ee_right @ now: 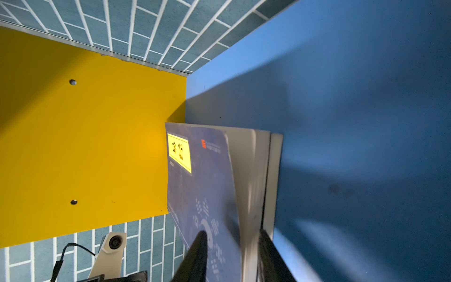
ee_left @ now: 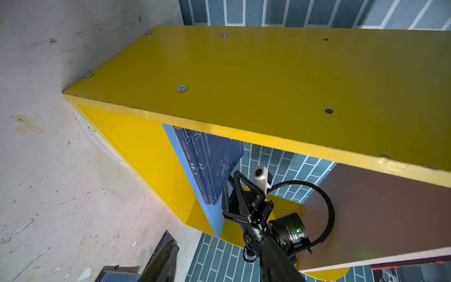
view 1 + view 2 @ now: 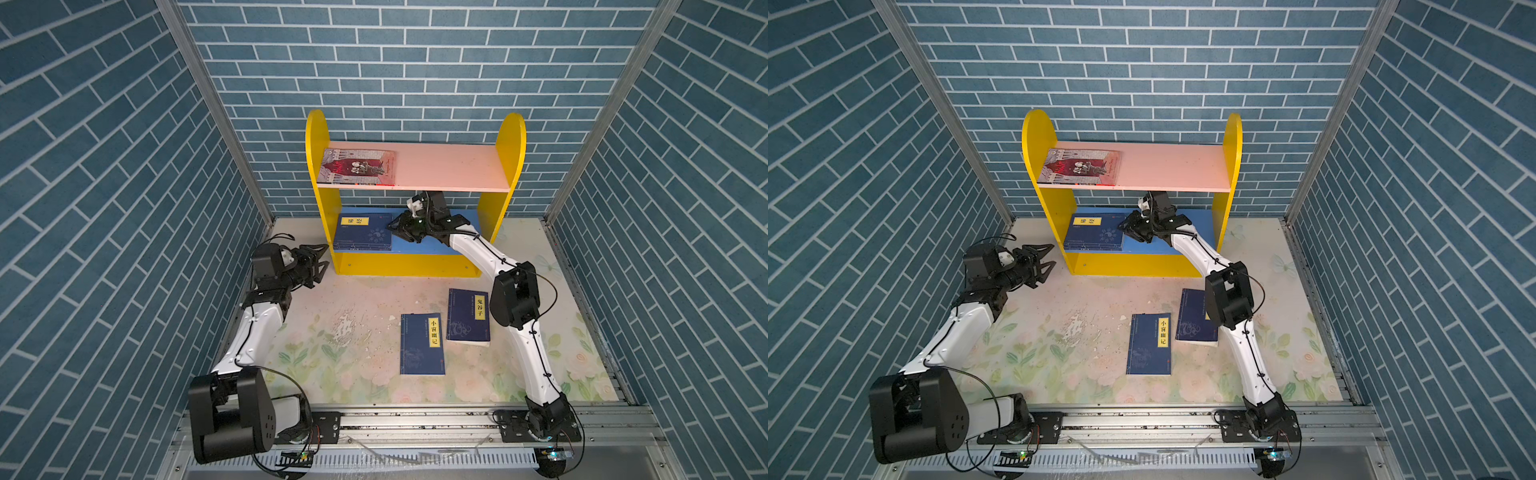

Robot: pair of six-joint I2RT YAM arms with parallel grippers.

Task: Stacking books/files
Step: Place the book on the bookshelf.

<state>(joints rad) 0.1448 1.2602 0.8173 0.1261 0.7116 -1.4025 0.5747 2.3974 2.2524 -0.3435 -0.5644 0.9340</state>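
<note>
We find the left gripper [image 3: 327, 254] half open and empty beside the bookcase's left panel [image 3: 316, 174]; on the blue lower shelf [image 3: 428, 248] the navy stack [image 3: 363, 232] lies flat, long axis along the shelf, title strip toward that panel, spines frontward. The right gripper [image 3: 390, 227] straddles the top book [image 1: 202, 185] at its right-hand short edge, jaws part-open; a firm pinch we cannot confirm. We judge it should hold that book level and square over its fellow, clear of the pink shelf [image 3: 449, 166].

R tool [image 3: 1122, 227] at navy book [image 3: 1094, 235] on btm shelf [image 3: 1202, 226]; L tool [image 3: 1054, 254], jaws apart, nearby.
</note>
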